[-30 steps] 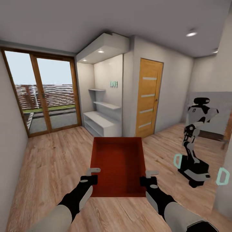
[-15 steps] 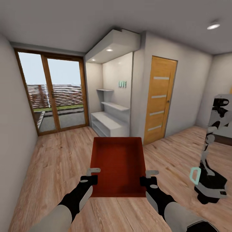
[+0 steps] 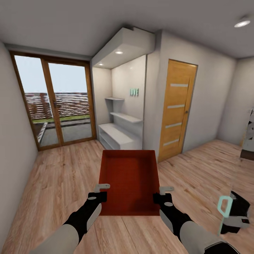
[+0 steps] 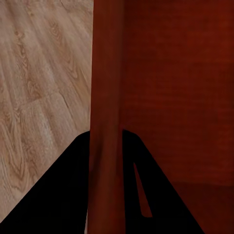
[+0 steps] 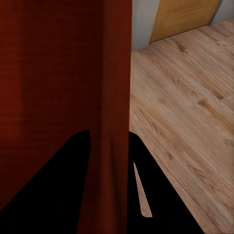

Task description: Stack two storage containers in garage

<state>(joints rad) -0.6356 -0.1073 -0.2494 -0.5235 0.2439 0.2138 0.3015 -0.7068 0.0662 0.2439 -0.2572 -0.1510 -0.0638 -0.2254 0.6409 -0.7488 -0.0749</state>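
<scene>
Storage container [image 3: 128, 176] is presenting matt orange-red walls with a fine ribbed texture. Floor [image 3: 53, 183] is showing light wood planks, grained, low sheen. Far door [image 3: 176, 109] is appearing as smooth honey-toned wood. Left glass doors [image 3: 53, 102] are showing wood frames.

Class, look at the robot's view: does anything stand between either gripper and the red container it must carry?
Nothing visible does. The left gripper and right gripper each clamp a side wall of the storage container, held above the wood floor.

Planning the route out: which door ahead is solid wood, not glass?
The orange wood door with pale horizontal slats, right of the white shelving. The wood-framed double doors at left are glass, showing outdoors.
</scene>
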